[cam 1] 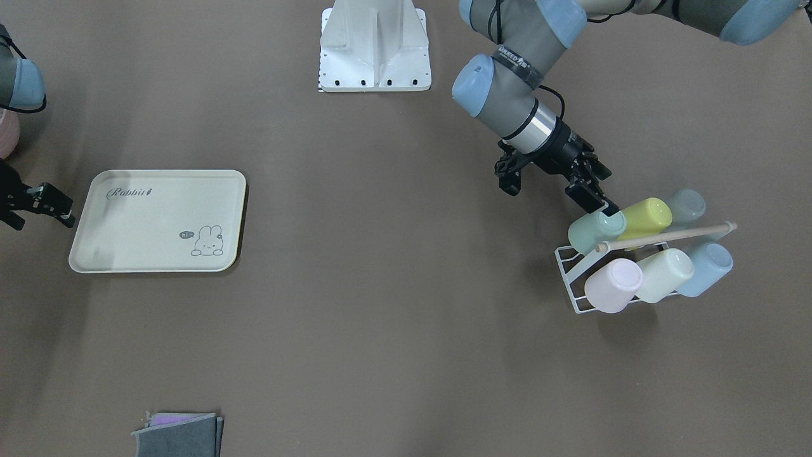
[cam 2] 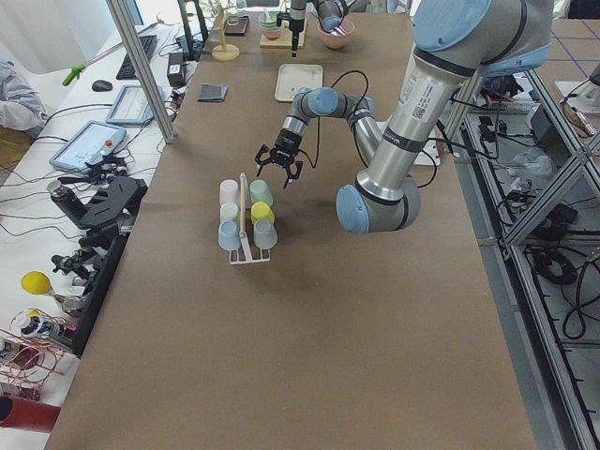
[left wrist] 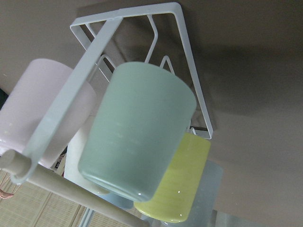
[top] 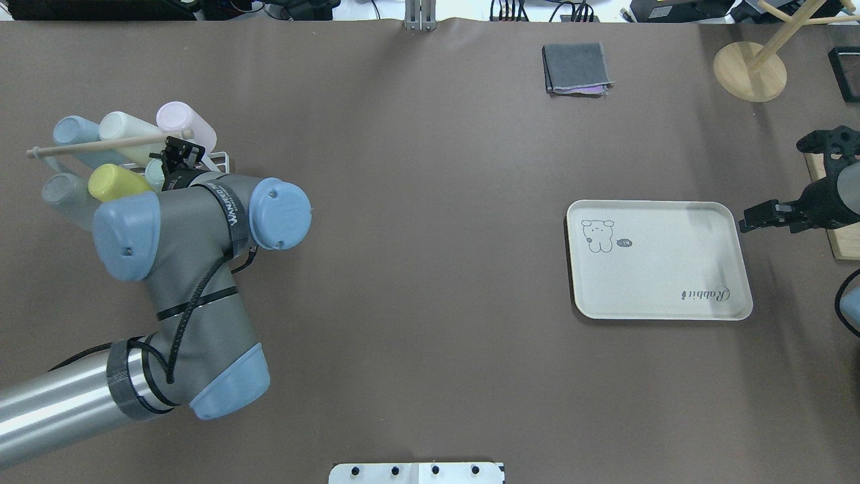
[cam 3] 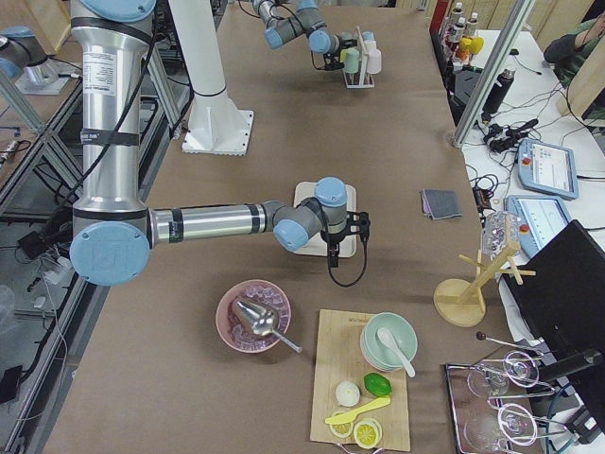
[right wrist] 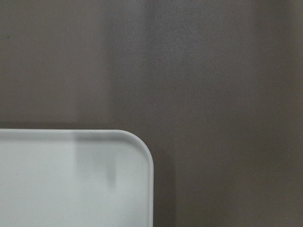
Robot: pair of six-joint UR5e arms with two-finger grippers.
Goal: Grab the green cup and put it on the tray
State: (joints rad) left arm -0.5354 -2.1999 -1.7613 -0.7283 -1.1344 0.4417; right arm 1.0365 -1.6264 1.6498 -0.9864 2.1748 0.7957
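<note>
The green cup (cam 1: 595, 231) lies tilted on the near end of a white wire rack (cam 1: 571, 279), beside a yellow cup (cam 1: 644, 216). It fills the left wrist view (left wrist: 137, 127), base toward the camera. My left gripper (cam 1: 602, 204) hangs just above and behind the cup, open and empty, not touching it. From overhead the left gripper (top: 181, 149) hides most of the cup (top: 154, 176). The cream tray (cam 1: 158, 219) lies flat and empty far across the table. My right gripper (cam 1: 54, 206) hovers at the tray's short edge and is open and empty.
The rack also holds pink (cam 1: 612, 285), cream (cam 1: 663, 274), light blue (cam 1: 707, 268) and grey-blue (cam 1: 685, 204) cups under a wooden dowel (cam 1: 666, 236). A folded grey cloth (top: 576, 67) lies at the far edge. A wooden stand (top: 749, 67) and cutting board (cam 3: 364, 378) sit beyond the tray.
</note>
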